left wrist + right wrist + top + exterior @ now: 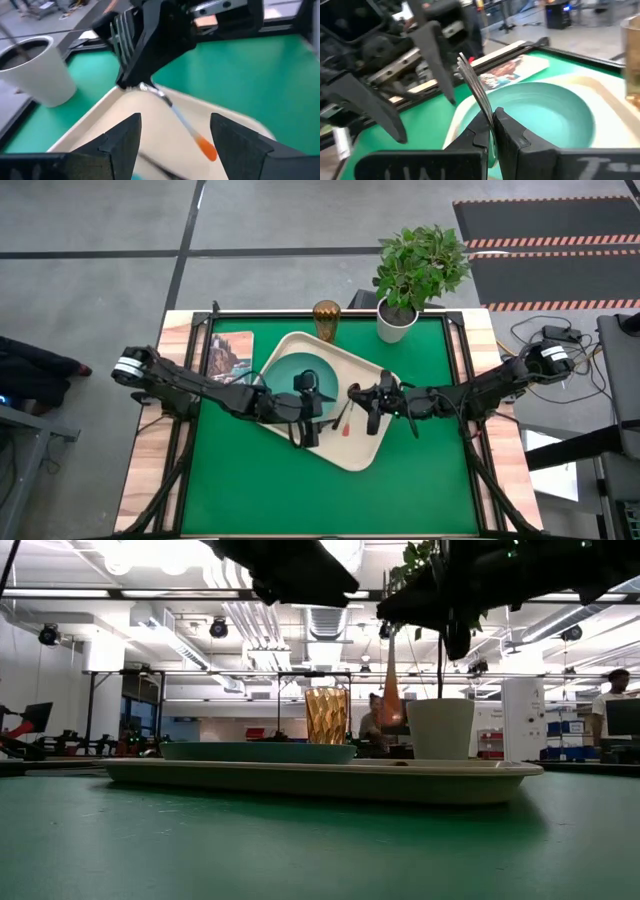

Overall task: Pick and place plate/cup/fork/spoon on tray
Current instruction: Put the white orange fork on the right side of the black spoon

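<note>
The cream tray [360, 450] lies in the middle of the green table with the teal plate [288, 370] on its left part. My right gripper [356, 400] is shut on the fork [182, 120] above the tray. The fork's red-orange handle [207, 149] points down and its tines [470, 75] stick out past the fingers. My left gripper [175, 140] is open and empty over the tray, facing the fork from the left. A slim dark spoon [157, 164] lies on the tray below it. The amber cup [326, 318] stands on the table behind the tray's far edge. My right gripper pinches the fork's silver neck [487, 112] just below the tines, between its two fingers. The fingers come from the table's right and lie across the fork. The fork slants down below the fingers, handle end lowest. In the low view the handle [390, 690] hangs above the tray.
A white pot with a green plant [397, 320] stands at the table's far edge, right of the cup. A picture-covered book [230, 358] lies left of the tray. There is bare green table along the near edge. People and workshop gear show in the room behind.
</note>
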You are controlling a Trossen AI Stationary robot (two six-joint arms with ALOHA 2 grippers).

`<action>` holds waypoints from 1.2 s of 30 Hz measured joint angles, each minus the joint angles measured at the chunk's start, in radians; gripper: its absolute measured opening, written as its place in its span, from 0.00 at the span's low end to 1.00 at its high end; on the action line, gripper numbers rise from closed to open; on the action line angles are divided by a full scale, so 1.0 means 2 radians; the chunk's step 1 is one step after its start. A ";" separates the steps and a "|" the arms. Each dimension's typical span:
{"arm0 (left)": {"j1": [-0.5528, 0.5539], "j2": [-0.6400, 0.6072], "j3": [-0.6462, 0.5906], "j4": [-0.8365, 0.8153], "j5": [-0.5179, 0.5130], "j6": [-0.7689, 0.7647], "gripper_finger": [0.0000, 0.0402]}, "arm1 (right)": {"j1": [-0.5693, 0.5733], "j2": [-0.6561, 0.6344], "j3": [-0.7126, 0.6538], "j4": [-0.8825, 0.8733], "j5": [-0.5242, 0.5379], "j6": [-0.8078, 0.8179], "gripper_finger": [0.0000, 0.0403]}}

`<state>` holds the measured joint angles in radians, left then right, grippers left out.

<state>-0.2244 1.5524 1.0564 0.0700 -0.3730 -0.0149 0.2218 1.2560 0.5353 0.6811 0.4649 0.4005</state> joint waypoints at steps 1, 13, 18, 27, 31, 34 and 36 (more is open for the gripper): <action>0.000 -0.005 -0.005 -0.001 -0.007 0.000 0.55 | 0.000 0.000 -0.002 0.000 0.010 0.003 0.02; 0.000 -0.071 -0.107 0.083 -0.030 -0.016 0.55 | 0.003 0.002 -0.068 0.005 0.082 0.124 0.02; 0.000 -0.089 -0.146 0.134 -0.033 -0.016 0.55 | 0.004 0.005 -0.083 0.006 0.083 0.158 0.02; 0.000 -0.104 -0.174 0.186 -0.054 -0.012 0.55 | 0.027 0.032 -0.086 0.006 0.122 0.209 0.02; 0.001 -0.104 -0.174 0.185 -0.064 -0.011 0.55 | 0.032 0.068 -0.071 0.007 0.123 0.215 0.02; 0.001 -0.105 -0.174 0.186 -0.067 -0.012 0.55 | 0.032 0.089 -0.061 0.007 0.136 0.217 0.02; 0.001 -0.105 -0.174 0.184 -0.067 -0.012 0.55 | 0.031 0.095 -0.059 0.007 0.139 0.217 0.02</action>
<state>-0.2226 1.3434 0.7086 0.4376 -0.5076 -0.0393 0.2831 1.4468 0.4174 0.6952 0.7435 0.8345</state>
